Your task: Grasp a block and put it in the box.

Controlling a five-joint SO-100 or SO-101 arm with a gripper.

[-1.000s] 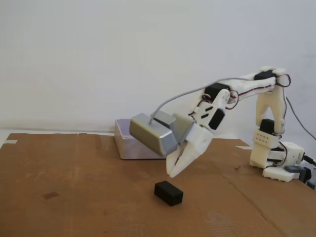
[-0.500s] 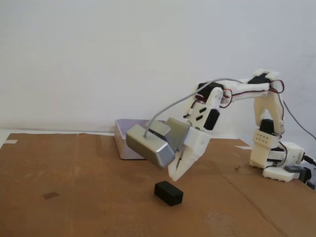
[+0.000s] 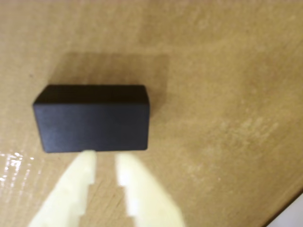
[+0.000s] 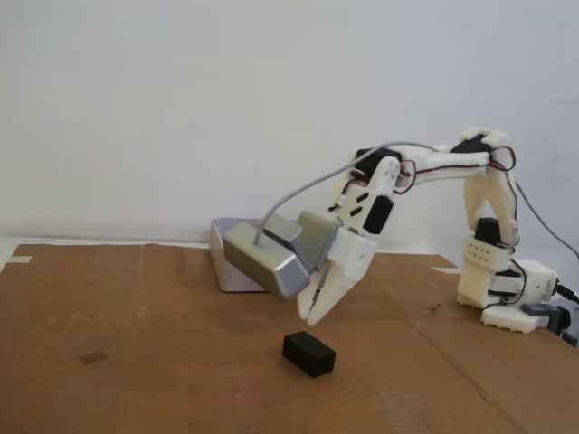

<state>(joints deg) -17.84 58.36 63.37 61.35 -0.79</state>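
Brown cardboard sheeting (image 4: 136,362) covers the table, with a plain white wall (image 4: 181,99) behind it in the fixed view. On the cardboard, front and centre in that view, the black block (image 4: 308,353) lies flat on a long face, untouched and clear of everything else. In the wrist view the block (image 3: 92,118) fills the left-centre, its long side running across the picture, a soft shadow cast above it. The gripper (image 4: 311,317) hangs just above the block in the fixed view, tips pointing down at it and apart from its top. In the wrist view the gripper (image 3: 105,163) enters from the bottom edge, and its two cream fingertips (image 3: 83,165) are seen at the block's lower edge with a narrow gap between them; the jaws are parted only slightly and nothing is held. A silver-grey camera module (image 4: 262,260) is mounted on the wrist, with a grey cable arching back over the white arm (image 4: 434,172). Behind the camera module, toward the wall, the pale lavender-grey box (image 4: 228,262) sits on the cardboard, well apart from the block and partly hidden by the module. At the right of the fixed view the arm's base (image 4: 507,294) is seated on the cardboard.
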